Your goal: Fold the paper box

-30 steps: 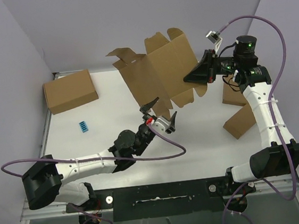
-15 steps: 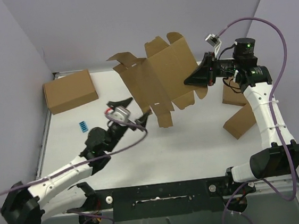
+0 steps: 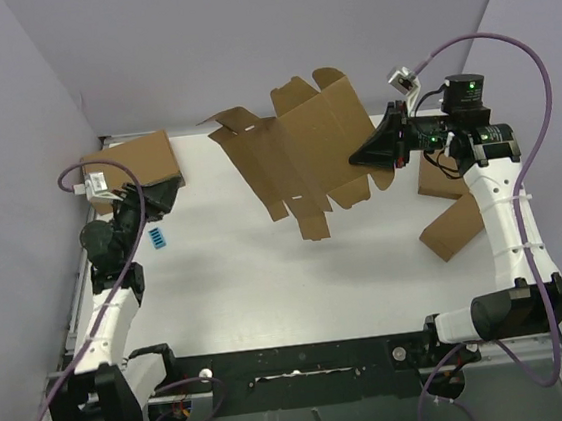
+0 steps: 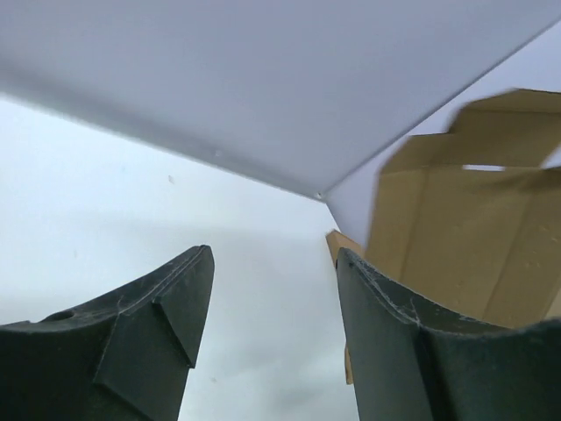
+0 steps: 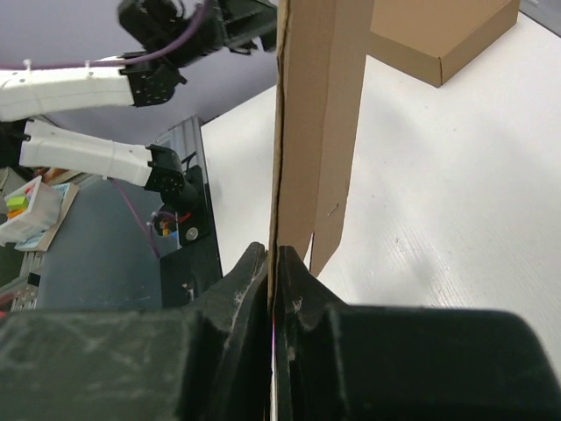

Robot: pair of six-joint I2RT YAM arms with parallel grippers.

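No text, label, brand, number or sign can be read in any of the views. One thing that seems to carry print is a small multicoloured packet (image 5: pixel 24 207), low and far to the left of the right gripper (image 5: pixel 273 260) in the right wrist view, beyond the table's edge. Its markings are too small and blurred to make out.
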